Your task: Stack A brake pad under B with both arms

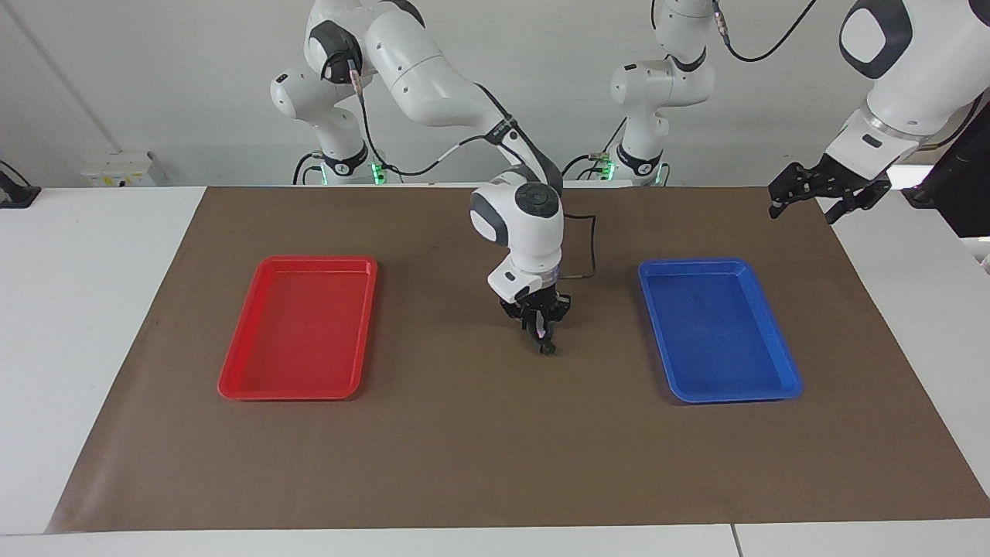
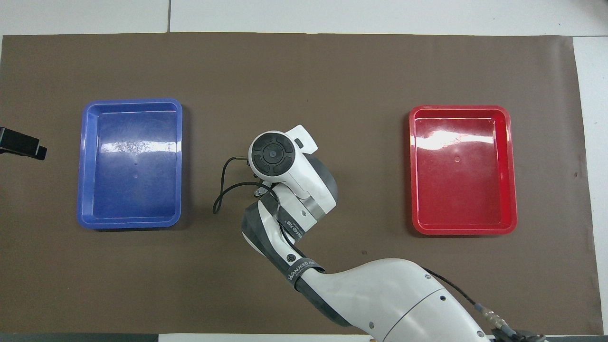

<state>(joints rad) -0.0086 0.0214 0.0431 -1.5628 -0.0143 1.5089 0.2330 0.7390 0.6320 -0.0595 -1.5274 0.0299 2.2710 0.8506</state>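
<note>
Two glossy white jointed arms (image 1: 433,73) with dark-grey joint bands, looping black cables, black two-finger hands (image 1: 818,193).

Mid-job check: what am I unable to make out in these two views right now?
- Brake pads: neither shows in either view.
- Right end effector, low over the mat between the trays: in the overhead view the right arm's wrist covers it and the spot beneath; in the facing view its tip is too small to tell whether anything is held.
- Left end effector: the overhead view's edge cuts off all but a tip.
</note>
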